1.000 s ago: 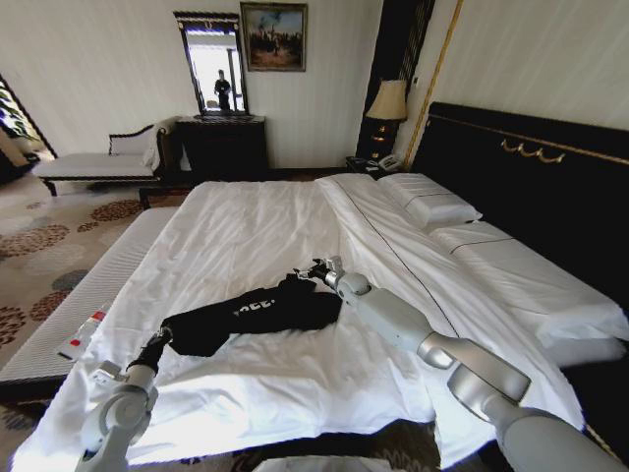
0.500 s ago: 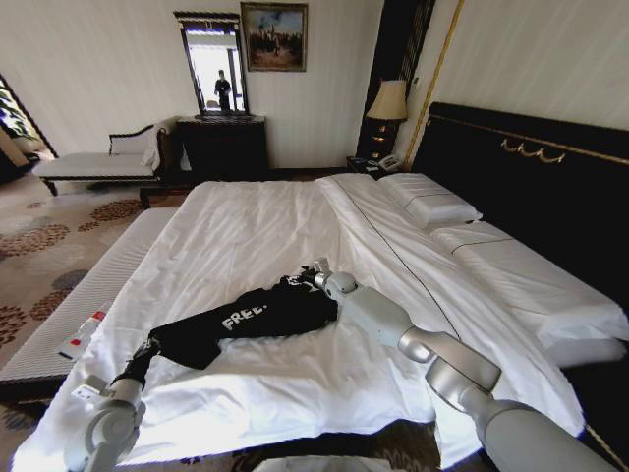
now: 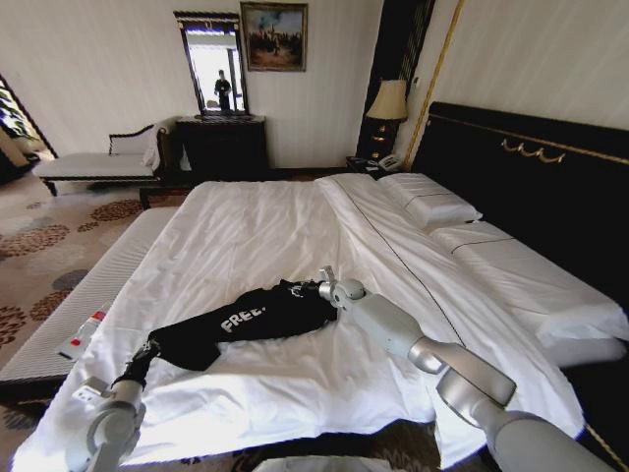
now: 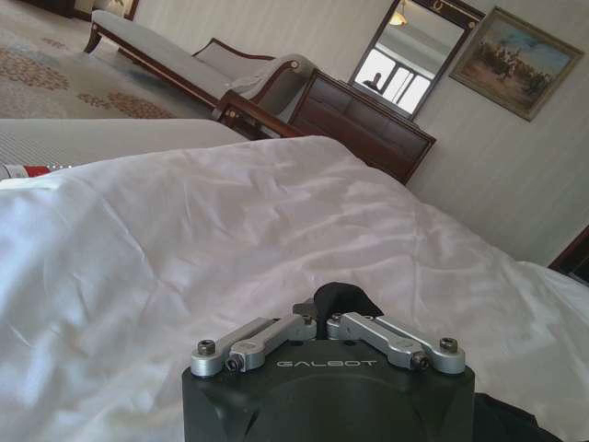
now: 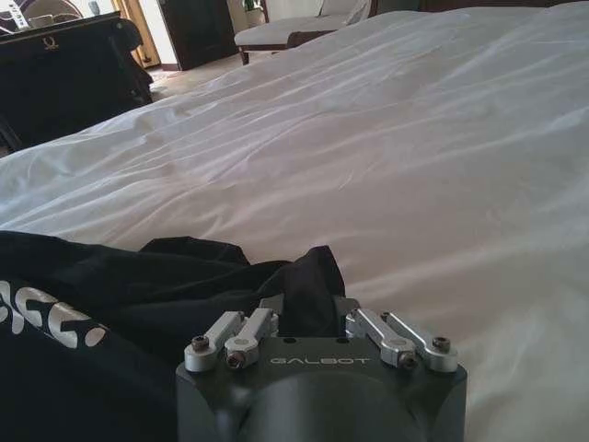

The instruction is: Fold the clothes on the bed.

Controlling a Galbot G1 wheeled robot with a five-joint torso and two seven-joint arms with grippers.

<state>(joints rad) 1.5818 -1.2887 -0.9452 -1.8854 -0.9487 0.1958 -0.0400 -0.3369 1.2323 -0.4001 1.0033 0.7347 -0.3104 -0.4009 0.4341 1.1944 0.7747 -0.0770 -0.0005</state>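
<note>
Both claws [image 4: 329, 313] [image 5: 308, 295] pinch T-shirt [image 3: 246, 320]; head view reads "FREE.".

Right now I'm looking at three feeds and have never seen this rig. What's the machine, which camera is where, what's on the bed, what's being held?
It is a wheeled robot with two arms, each ending in a gripper. The wide picture comes from its head camera, looking down at a bed with white sheets. The other two come from cameras on its wrists, each looking out over its own gripper.

A black T-shirt with white "FREE." lettering lies stretched across the bed. The left gripper is shut on one end of it, near the bed's front edge; the right gripper is closing on the other end, farther up the bed. In each wrist view, black fabric bunches between the fingers.

White pillows lie by the black headboard.
</note>
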